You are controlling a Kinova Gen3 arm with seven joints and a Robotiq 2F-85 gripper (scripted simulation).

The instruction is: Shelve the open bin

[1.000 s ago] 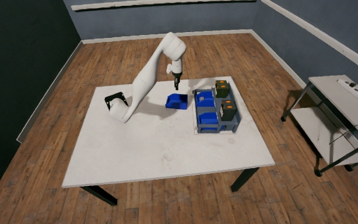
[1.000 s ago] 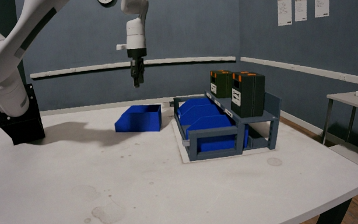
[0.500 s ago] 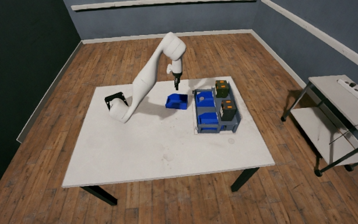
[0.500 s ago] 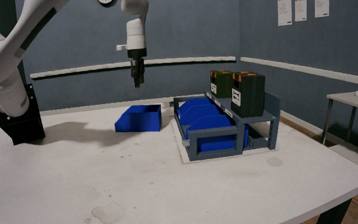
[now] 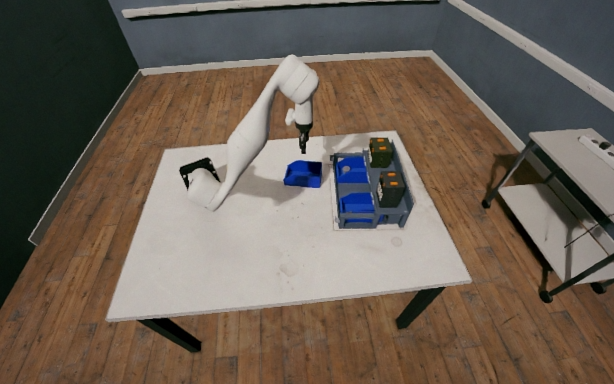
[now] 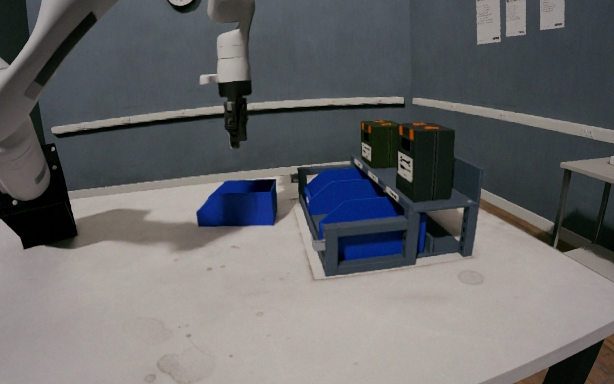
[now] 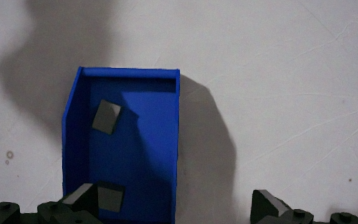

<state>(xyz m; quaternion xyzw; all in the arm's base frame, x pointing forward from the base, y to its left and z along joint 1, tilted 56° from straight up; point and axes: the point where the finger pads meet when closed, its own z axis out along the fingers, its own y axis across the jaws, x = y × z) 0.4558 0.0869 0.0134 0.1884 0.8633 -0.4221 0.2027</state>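
Top view: white jointed arm (image 5: 250, 127) (image 6: 232, 55) reaching out over pale counter (image 5: 280, 240) (image 6: 250, 310) (image 7: 280, 125). Landmark: low grey-blue shelf (image 5: 409, 200) (image 6: 412, 240). Open blue plastic bin (image 5: 302, 175) (image 6: 237, 207) (image 7: 135, 145) standing upright on counter, just beside shelf, on the arm-base side, apart from it. Low cut-away front turned away from shelf. Wrist view: two small grey blocky parts (image 7: 106, 116) (image 7: 110, 198) lying inside.

Black two-finger gripper (image 5: 303, 140) (image 6: 235, 122) (image 7: 174, 205) above the bin, fingers wide apart, nothing between. Blue bins in shelf row (image 5: 356, 202) (image 6: 360, 222) seated under the board; gap apparently between them, seen from top. Two dark green boxes with orange catches (image 5: 391, 189) (image 5: 381, 152) (image 6: 425, 162) (image 6: 380, 143) on shelf's upper board.

Step in hand, by judgement: lining up for the grasp; insertion not begun. Next: shift sideways to straddle a bin wall, descend clear of parts, close firmly. Keep nearly level on lifting; too much tilt could spill parts.

Between the earlier top and exterior pictures and now, no change can be made out. The wrist view has no earlier picture to compare.
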